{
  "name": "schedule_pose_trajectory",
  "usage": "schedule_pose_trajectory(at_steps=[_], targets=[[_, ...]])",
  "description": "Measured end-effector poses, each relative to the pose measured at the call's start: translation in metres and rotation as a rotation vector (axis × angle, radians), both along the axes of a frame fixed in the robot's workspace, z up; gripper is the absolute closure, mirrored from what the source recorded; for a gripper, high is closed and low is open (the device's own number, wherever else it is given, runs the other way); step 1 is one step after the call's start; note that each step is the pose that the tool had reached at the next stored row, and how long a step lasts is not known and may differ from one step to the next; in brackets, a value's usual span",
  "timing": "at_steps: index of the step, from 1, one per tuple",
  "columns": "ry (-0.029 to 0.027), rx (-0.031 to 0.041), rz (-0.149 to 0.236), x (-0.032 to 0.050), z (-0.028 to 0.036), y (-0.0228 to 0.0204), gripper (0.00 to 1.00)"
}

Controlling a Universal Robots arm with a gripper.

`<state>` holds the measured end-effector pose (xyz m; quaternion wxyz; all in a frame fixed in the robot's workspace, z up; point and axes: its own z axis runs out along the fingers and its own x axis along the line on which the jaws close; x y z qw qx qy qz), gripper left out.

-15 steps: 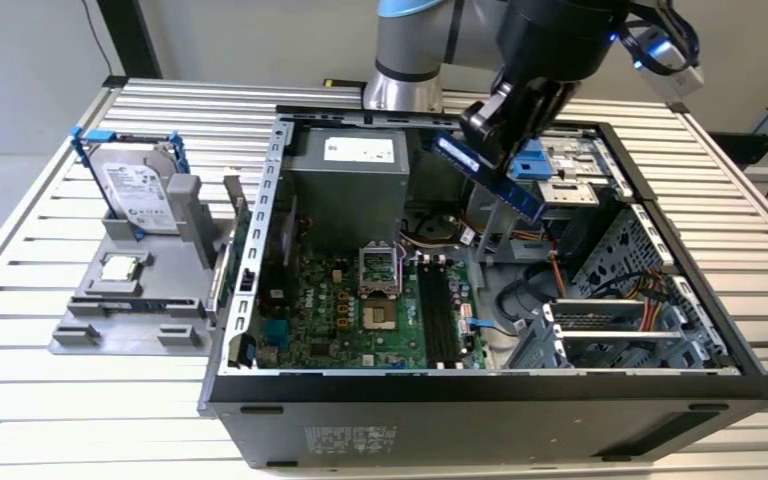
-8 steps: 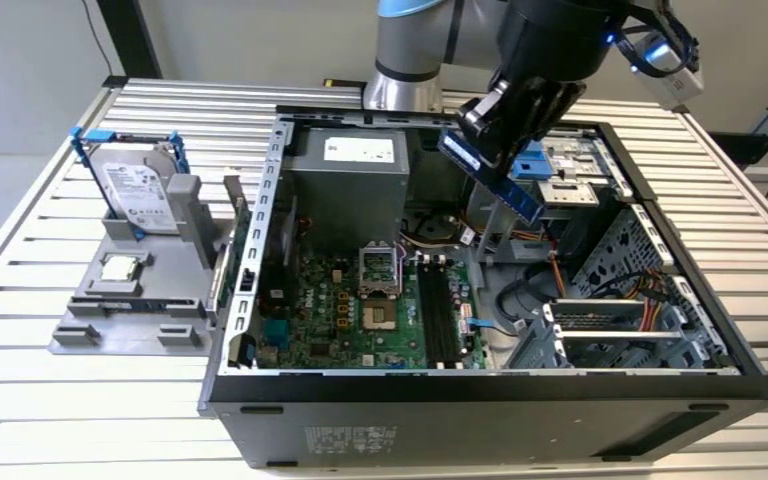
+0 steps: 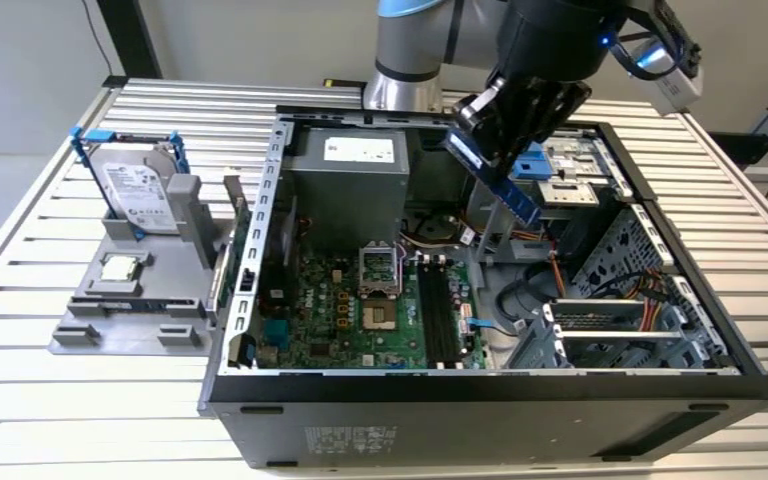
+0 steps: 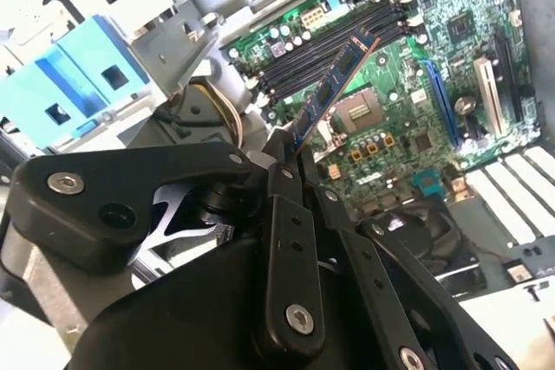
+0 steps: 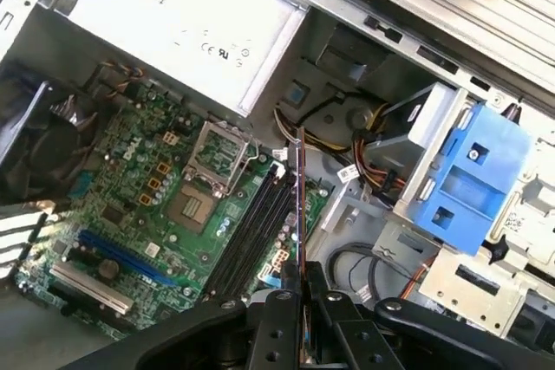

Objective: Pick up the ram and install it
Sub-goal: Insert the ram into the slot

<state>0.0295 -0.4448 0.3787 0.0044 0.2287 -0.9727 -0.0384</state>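
- I count one arm [image 3: 411, 50] with one gripper [image 3: 478, 135], hanging over the far part of the single open computer case [image 3: 491, 390], which lies on the slatted desk [image 3: 77, 420].
- There is one ram [image 3: 502, 182]. The two fingers [image 4: 282, 184] are clamped near the middle of it, and both ends stick out free.
- In the exterior view its long axis is slanted. One end is high and toward the far side, and the other end points down into the case and toward the exterior view's right.
- It is in the air above the inside of the case, just beside the one blue drive bracket [image 3: 534, 160], and it touches nothing but the fingers.
- In the second wrist view one free end points at the one green motherboard [image 3: 357, 310]. In the first wrist view I see the stick edge-on, as a thin line.
- The bank of long dark memory slots [image 3: 440, 310] looks like four side by side. I see no stick seated in any of them, and the ram is well above them.
- On the exterior view's left, outside the case, one grey stand [image 3: 131, 320] carries one hard drive [image 3: 137, 190] upright in a blue frame and one small square processor chip [image 3: 120, 268] lying flat nearer to the exterior camera.
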Motion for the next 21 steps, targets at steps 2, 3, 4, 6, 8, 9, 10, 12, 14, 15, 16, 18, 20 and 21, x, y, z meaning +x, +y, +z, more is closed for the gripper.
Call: schedule_pose_trajectory(at_steps=[2,3,4,6,8,9,10,12,14,15,16,18,20,21], targets=[[0.0000,0.0000,-0.027,0.0000,0.0000,0.0000,1.00],[0.0000,0.0000,-0.042,0.0000,-0.0001,0.0000,1.00],[0.0000,-0.0001,-0.056,0.0000,0.0000,0.0000,1.00],[0.0000,0.0000,-0.083,0.0000,-0.0001,0.0000,1.00],[0.0000,0.0000,-0.111,0.0000,-0.0001,0.0000,1.00],[0.0000,0.0000,-0.124,0.0000,-0.0001,0.0000,1.00],[0.0000,0.0000,-0.137,0.0000,-0.0001,0.0000,1.00],[0.0000,0.0000,-0.164,0.0000,-0.0002,0.0000,1.00],[0.0000,-0.0001,-0.190,0.0000,-0.0002,0.0000,1.00],[0.0000,0.0000,-0.202,0.0000,-0.0002,-0.0001,1.00],[0.0000,-0.0001,-0.212,0.0000,-0.0002,-0.0001,1.00],[0.0000,0.0000,-0.233,0.0000,-0.0003,-0.0002,1.00],[0.0000,0.0000,-0.255,0.0000,-0.0003,-0.0002,1.00],[0.0000,0.0000,-0.266,0.0000,-0.0003,-0.0003,1.00]])
